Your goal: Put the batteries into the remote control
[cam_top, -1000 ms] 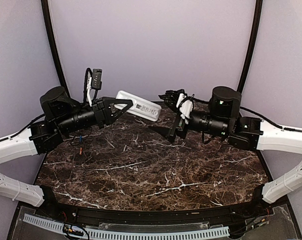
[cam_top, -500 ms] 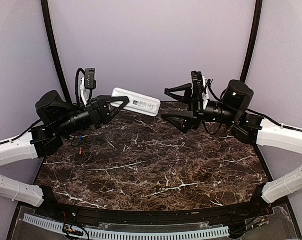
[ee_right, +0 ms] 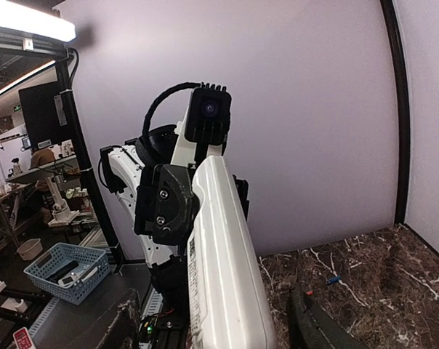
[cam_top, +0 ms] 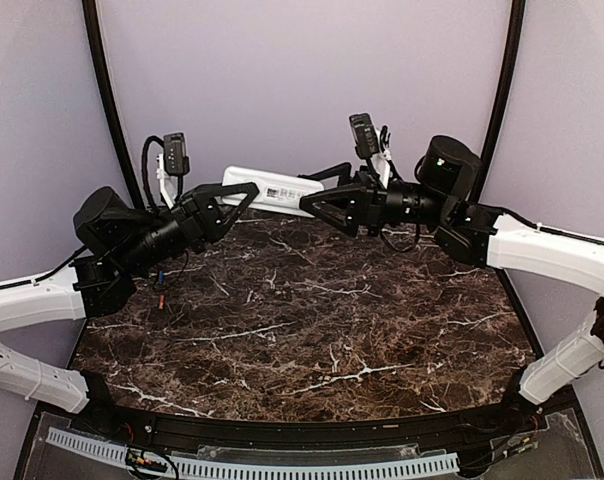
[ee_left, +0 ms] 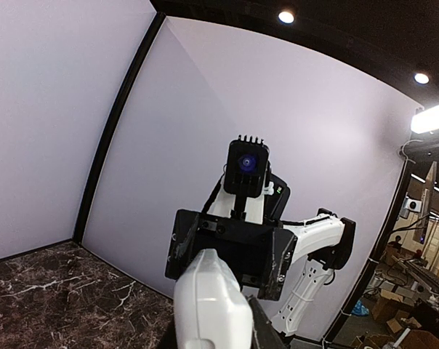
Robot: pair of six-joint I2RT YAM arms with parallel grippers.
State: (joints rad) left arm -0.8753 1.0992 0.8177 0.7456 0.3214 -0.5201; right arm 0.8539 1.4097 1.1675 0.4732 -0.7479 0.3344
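Swung in, the right claw [cam_top: 310, 190] straddles the remote control [cam_top: 267, 188], jaws apart

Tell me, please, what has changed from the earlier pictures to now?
The right gripper swung left and its fingers now straddle the free end of the remote control, narrower but not visibly gripping. The left gripper raised the remote slightly. Unchanged: its hold on it.

Your slim white remote control [cam_top: 274, 190] hangs nearly level above the desk [cam_top: 312, 340], at upper centre of the top view.
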